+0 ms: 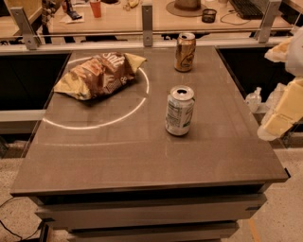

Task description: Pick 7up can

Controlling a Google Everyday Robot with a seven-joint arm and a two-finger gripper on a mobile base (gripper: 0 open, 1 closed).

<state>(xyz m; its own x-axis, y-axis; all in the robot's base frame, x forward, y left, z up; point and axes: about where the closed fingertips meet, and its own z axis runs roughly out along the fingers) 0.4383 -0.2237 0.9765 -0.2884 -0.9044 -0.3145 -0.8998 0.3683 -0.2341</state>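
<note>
The 7up can stands upright near the middle of the brown table. It has a pale silvery-green body, a white label panel and an opened silver top. My gripper is a cream-coloured shape at the right edge of the view. It is beyond the table's right side, well to the right of the can and apart from it. It holds nothing that I can see.
A gold-brown can stands upright at the table's far edge, behind the 7up can. A crumpled chip bag lies at the far left inside a white circle mark. A desk with clutter runs behind the table.
</note>
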